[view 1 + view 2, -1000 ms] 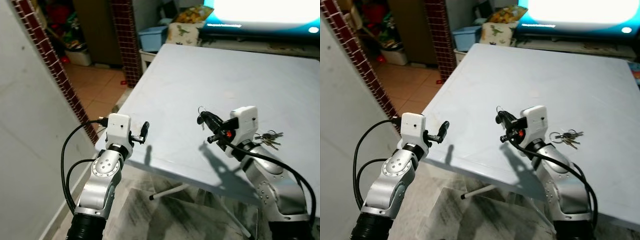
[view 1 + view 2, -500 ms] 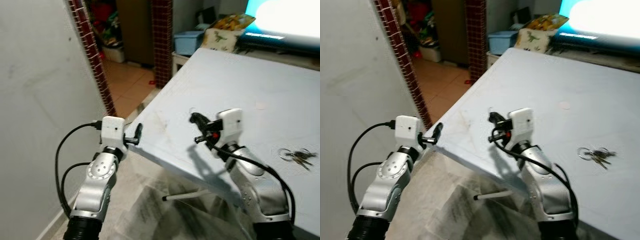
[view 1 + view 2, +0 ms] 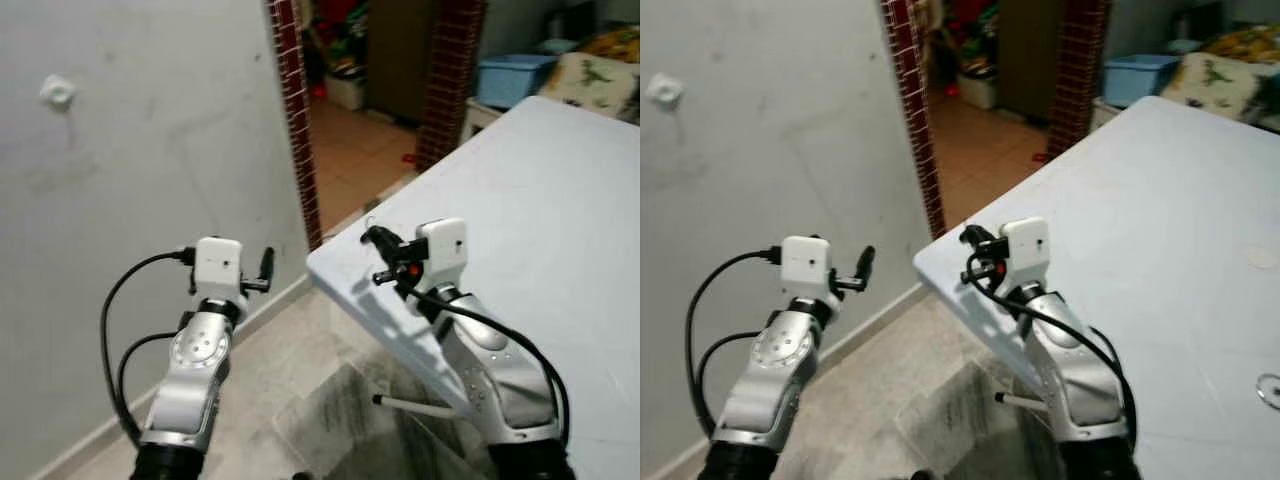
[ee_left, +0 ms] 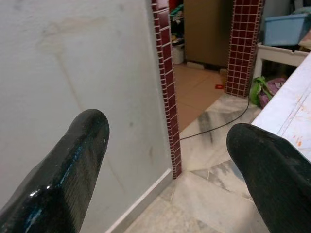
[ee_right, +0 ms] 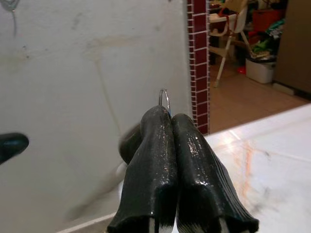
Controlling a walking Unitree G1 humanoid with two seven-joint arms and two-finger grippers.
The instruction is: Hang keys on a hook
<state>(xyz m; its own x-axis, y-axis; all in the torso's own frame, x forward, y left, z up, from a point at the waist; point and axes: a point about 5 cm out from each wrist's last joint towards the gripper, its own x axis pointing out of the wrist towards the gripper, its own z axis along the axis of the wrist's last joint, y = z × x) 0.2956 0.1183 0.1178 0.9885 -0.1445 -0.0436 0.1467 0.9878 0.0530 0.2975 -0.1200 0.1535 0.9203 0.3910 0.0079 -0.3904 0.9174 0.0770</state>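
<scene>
Metal key ring (image 5: 164,101) pokes out between the tightly pressed fingertips of the right pincer (image 5: 167,116).

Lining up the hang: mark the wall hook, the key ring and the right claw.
wall hook (image 3: 58,92), left eye view, its white knob.
key ring (image 5: 164,100), right wrist view, top of wire loop.
right claw (image 5: 167,115), right wrist view, between its fingertips.

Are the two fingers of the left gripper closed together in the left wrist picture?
No, the left gripper is open: its two black fingers stand far apart, with the grey wall and floor between them.
</scene>
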